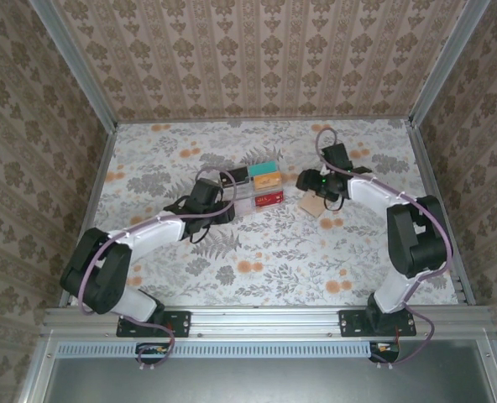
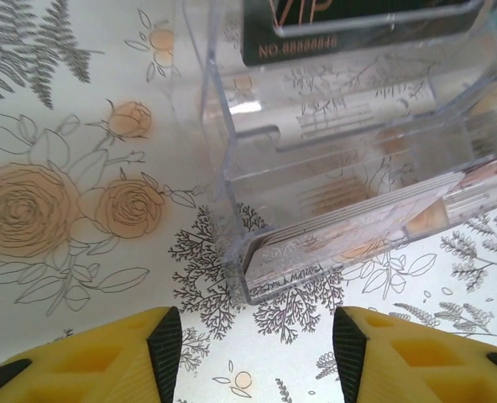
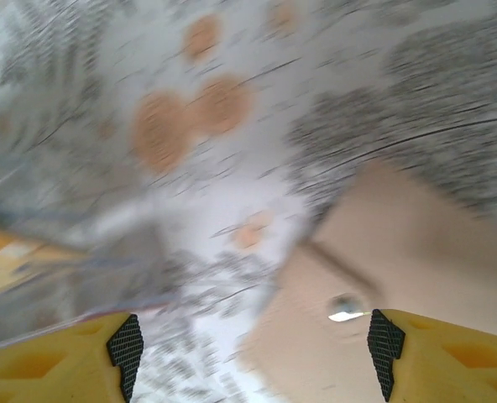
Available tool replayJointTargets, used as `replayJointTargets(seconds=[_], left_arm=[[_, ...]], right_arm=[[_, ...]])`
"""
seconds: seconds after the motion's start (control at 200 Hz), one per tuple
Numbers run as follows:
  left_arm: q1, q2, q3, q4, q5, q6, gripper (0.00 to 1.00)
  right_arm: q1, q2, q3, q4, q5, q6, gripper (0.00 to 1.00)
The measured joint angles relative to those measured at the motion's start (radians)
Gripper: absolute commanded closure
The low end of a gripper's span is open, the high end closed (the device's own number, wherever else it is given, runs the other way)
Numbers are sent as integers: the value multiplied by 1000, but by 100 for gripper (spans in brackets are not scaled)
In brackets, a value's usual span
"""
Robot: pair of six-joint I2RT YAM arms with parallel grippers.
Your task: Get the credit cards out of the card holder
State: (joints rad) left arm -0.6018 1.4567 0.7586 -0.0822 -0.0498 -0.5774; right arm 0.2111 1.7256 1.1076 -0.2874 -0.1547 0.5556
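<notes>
Card holder (image 1: 311,205) lies just under the right jaws, spread and empty; left jaws likewise apart, facing clear tray (image 2: 332,159).

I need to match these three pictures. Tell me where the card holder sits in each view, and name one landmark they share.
Top external: card holder, tan, right of centre, just right of the clear tray.
Right wrist: blurred tan shape, lower right of the picture.
Left wrist: this camera faces the clear tray's corner instead.
Shared landmark: the floral tablecloth with orange roses.
</notes>
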Motion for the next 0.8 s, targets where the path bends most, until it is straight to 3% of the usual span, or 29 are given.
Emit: replayJointTargets(seconds=[0.27, 0.42, 0.62, 0.8], left_arm=[[14, -29, -12, 0, 1, -19, 37], [15, -43, -22, -2, 1, -36, 23], [22, -72, -39, -4, -14, -53, 11], [22, -96, -48, -16, -46, -68, 0]], right_arm=[[-66, 185, 167, -68, 42, -40, 20], [-66, 222, 191, -112, 40, -49, 20], [-66, 192, 154, -156, -4, -60, 23], [-21, 27, -21, -156, -68, -37, 25]])
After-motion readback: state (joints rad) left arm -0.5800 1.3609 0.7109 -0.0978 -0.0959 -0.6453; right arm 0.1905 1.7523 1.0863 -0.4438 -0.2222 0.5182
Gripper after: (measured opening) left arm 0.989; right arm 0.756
